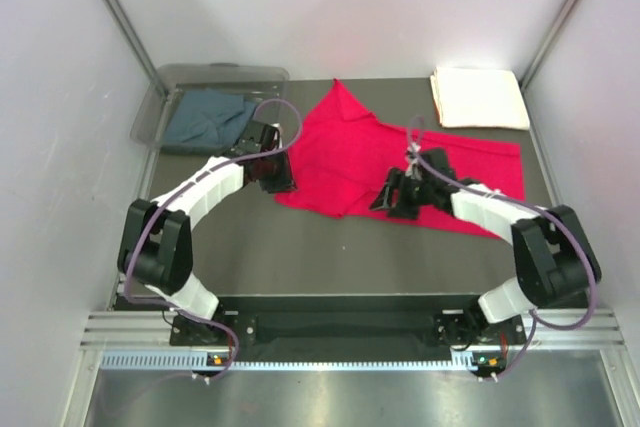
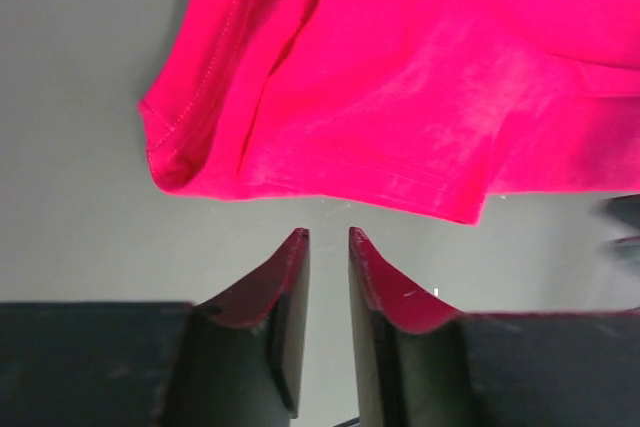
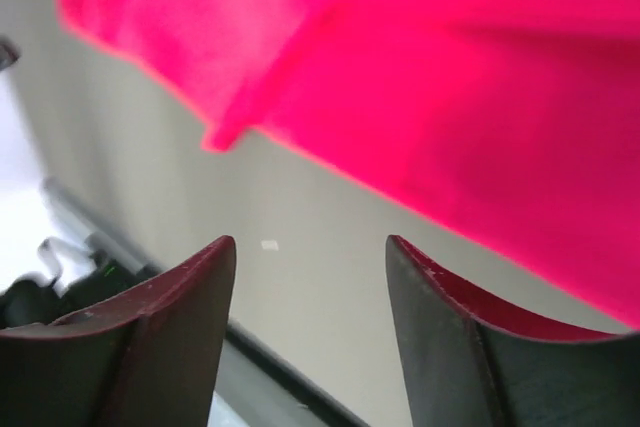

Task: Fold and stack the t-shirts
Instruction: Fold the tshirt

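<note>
The bright red t-shirt (image 1: 400, 157) lies spread and rumpled on the dark table, with one point reaching toward the back. The cream-white t-shirt (image 1: 480, 97) sits as a neat folded rectangle at the back right. The slate blue-grey t-shirt (image 1: 207, 117) lies crumpled in the clear bin. My left gripper (image 1: 282, 181) hovers at the red shirt's left edge. Its jaws are empty, with only a narrow gap (image 2: 328, 235), just short of the hemmed edge of the red shirt (image 2: 400, 77). My right gripper (image 1: 390, 202) is open and empty (image 3: 310, 242) over the front edge of the red shirt (image 3: 450, 67).
The clear plastic bin (image 1: 160, 97) stands at the back left. White walls close in the table on both sides and at the back. The metal rail (image 1: 330, 332) runs along the near edge by the arm bases.
</note>
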### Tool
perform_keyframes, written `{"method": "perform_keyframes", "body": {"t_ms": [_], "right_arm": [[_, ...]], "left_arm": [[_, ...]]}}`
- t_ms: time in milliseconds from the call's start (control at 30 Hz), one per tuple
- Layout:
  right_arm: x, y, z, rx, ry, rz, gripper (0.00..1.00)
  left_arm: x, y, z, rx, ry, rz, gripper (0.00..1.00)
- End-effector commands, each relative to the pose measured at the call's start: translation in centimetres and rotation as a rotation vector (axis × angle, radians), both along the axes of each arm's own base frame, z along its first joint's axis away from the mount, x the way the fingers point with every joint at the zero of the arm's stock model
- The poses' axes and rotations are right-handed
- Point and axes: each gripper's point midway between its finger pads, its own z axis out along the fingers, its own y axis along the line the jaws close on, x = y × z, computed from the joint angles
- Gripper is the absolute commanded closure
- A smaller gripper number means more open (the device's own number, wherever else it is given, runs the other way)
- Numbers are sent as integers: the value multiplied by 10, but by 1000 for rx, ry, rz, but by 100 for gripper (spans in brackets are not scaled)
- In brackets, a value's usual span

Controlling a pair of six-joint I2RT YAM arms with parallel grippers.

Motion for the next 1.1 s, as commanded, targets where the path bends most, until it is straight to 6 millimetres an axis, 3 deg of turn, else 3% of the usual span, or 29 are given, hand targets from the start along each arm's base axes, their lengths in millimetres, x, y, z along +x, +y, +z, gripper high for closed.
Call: {"method": "perform_keyframes", "body": {"t_ms": [0,33,133,200,367,433,633,733,1067], "right_arm": [[16,69,23,197,-81,42,37],[10,94,30,215,-93,96,35],[1,123,16,192,-44,101,32],[3,130,13,207,-36,53,30],[2,150,12,238,10,-49,34],[1,152,3,209,18,-113,40],[6,157,-8,169,45,-200,45],[6,147,-14,125,59,-245,57],[-11,139,-20,141,110,-282,46]], "left_arm": [[-5,-2,31,-54,-86,-21,71],[-10,-1,30,-54,-79,-25,70],[-21,9,27,-27,-80,-9,64],[-25,15,23,-11,-77,-2,58],[-28,15,17,-13,-51,-19,55],[-27,17,16,-11,-49,-13,55],[-28,21,25,-18,-71,-11,58],[-31,24,26,-19,-71,-8,58],[-33,37,26,-21,-72,12,59]]}}
